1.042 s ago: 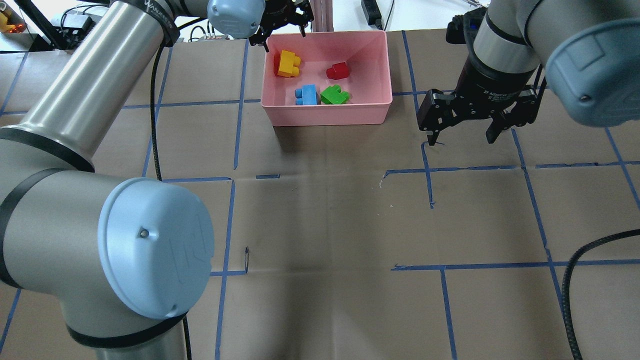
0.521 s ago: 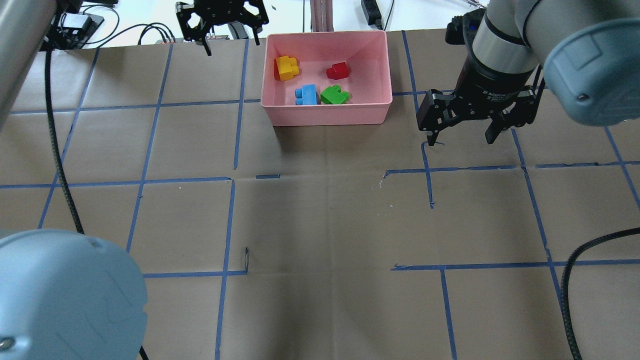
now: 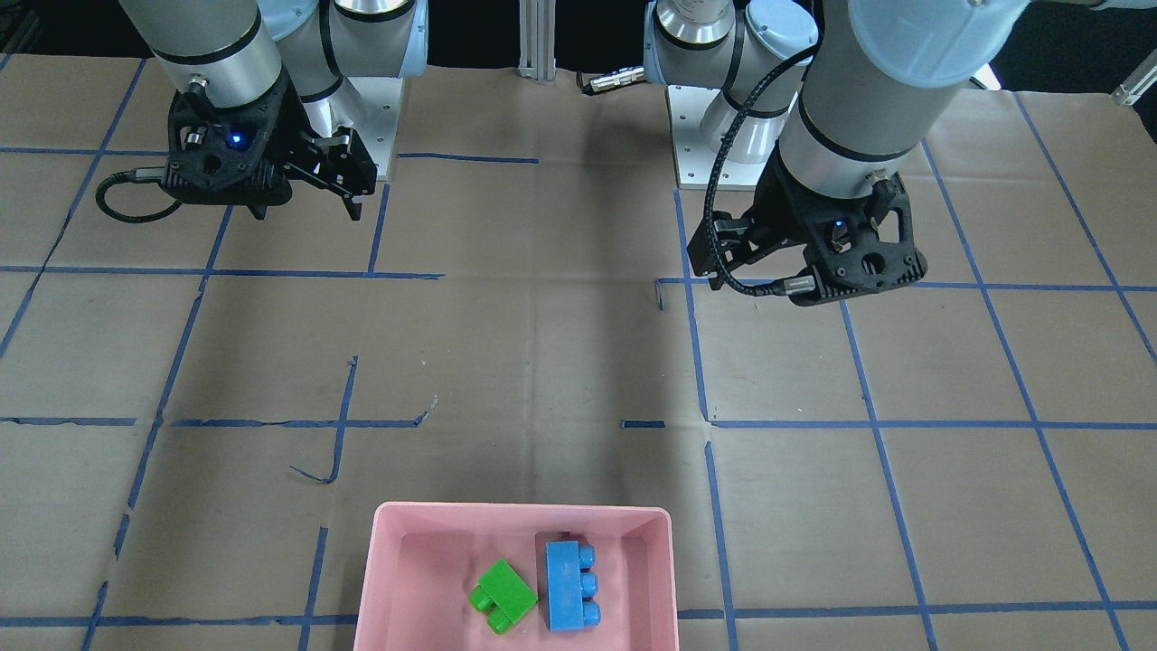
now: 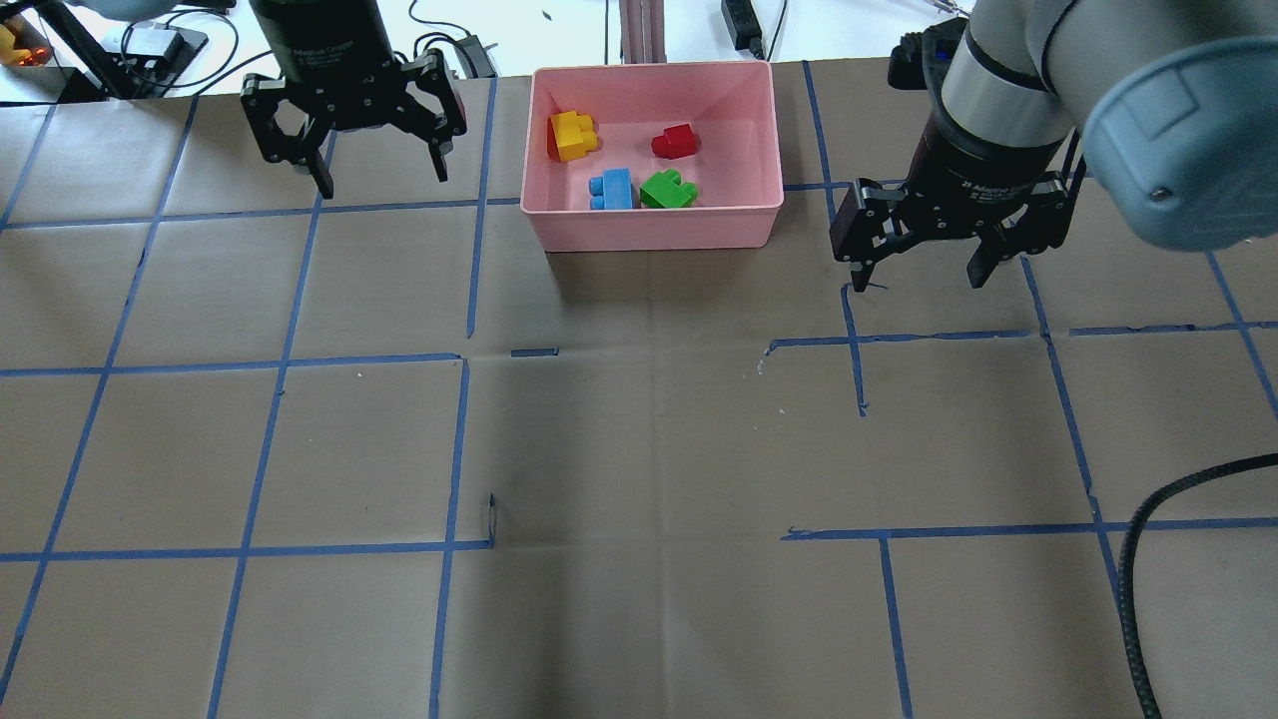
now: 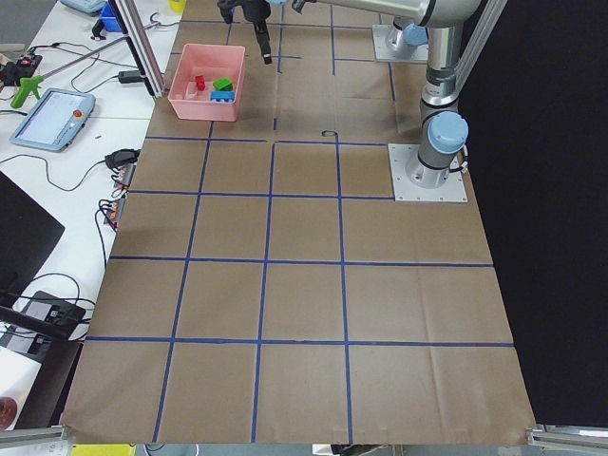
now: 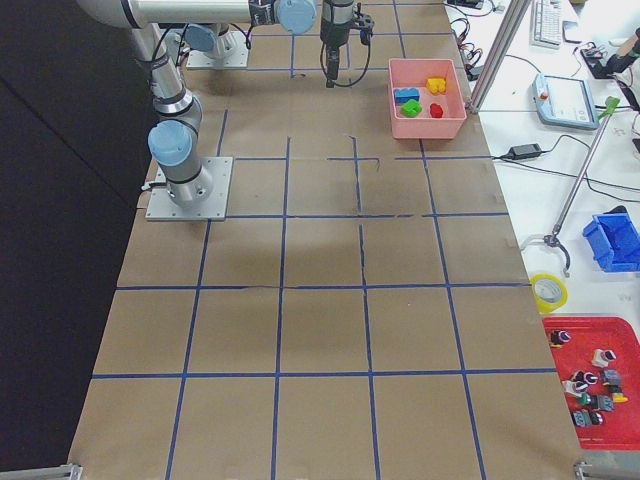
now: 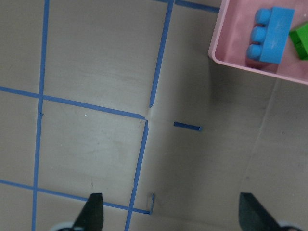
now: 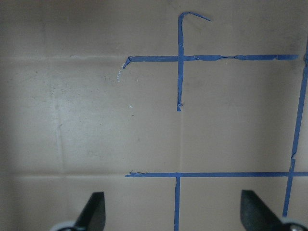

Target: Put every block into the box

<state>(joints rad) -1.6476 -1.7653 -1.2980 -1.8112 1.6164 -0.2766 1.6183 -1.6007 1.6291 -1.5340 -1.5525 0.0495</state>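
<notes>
The pink box [image 4: 654, 228] stands at the far middle of the table. In it lie the yellow block [image 4: 572, 135], the red block [image 4: 676, 141], the blue block [image 4: 613, 188] and the green block [image 4: 668, 189]. My left gripper [image 4: 382, 180] is open and empty, above the table to the left of the box. My right gripper [image 4: 919, 280] is open and empty, to the right of the box. The left wrist view shows the box's corner [image 7: 240, 60] with the blue block [image 7: 272, 36] and part of the green block [image 7: 301, 41]. The right wrist view shows only the table.
The table is covered in brown paper with a blue tape grid [image 4: 459, 359]. An aluminium post [image 4: 639, 30], cables and equipment sit beyond the far edge behind the box. A black cable [image 4: 1133, 559] hangs at the near right.
My left arm has drawn back from the box's far left corner. Its gripper has moved left and toward me, still open. The blocks and the right gripper have hardly moved.
</notes>
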